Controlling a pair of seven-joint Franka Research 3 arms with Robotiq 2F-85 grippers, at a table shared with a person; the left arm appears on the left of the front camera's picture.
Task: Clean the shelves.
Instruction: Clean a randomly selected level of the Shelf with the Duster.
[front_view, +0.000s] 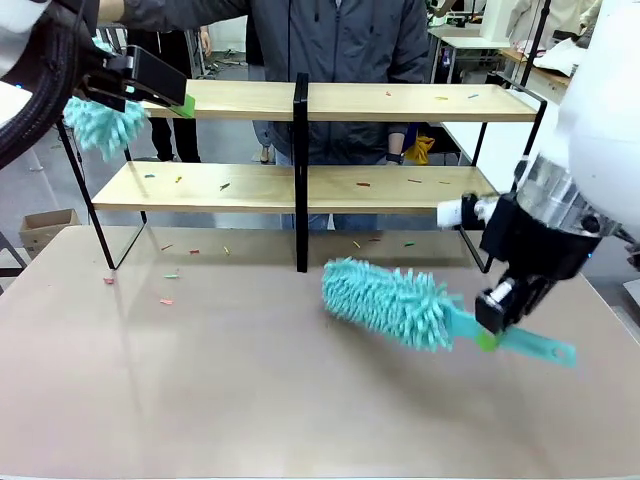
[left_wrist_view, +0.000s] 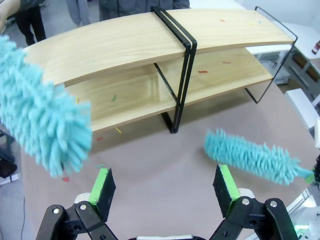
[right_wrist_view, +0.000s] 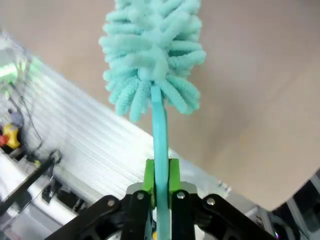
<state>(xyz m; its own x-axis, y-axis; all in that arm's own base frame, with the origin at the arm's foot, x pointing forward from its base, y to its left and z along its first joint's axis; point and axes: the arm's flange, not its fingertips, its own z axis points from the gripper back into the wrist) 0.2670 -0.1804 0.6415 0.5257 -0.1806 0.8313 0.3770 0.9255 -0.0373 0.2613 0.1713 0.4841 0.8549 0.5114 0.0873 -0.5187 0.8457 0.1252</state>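
shelves (front_view: 410, 102): wide two-tier rack of long light-wood boards in a thin black metal frame, with a black centre post (front_view: 301, 170) splitting each tier in two. stands on the far half of the tan tabletop (front_view: 250, 400), between the robot and a person in a dark grey jacket (front_view: 340, 40) right behind it. small coloured scraps (front_view: 362, 184) lie scattered on both boards, more on the table before the rack's left half.

right gripper (front_view: 492, 322): jaws closed tight on the thin teal plastic handle (right_wrist_view: 160, 130) of a teal fluffy chenille duster (front_view: 390, 300), pinched between the green pads (right_wrist_view: 148, 175). duster head sits low over the table, in front of the rack and just right of the centre post, pointing toward the robot's left. handle end sticks out past the gripper. cannot tell whether the head touches the table.

left gripper (left_wrist_view: 165, 186): jaws wide apart, nothing between the pads, high near the left end of the top board. second teal fluffy duster (front_view: 103, 122) hangs just beside it; its handle is hidden, holder cannot be told. brown cardboard box (front_view: 45, 228) on the floor off the table's left.
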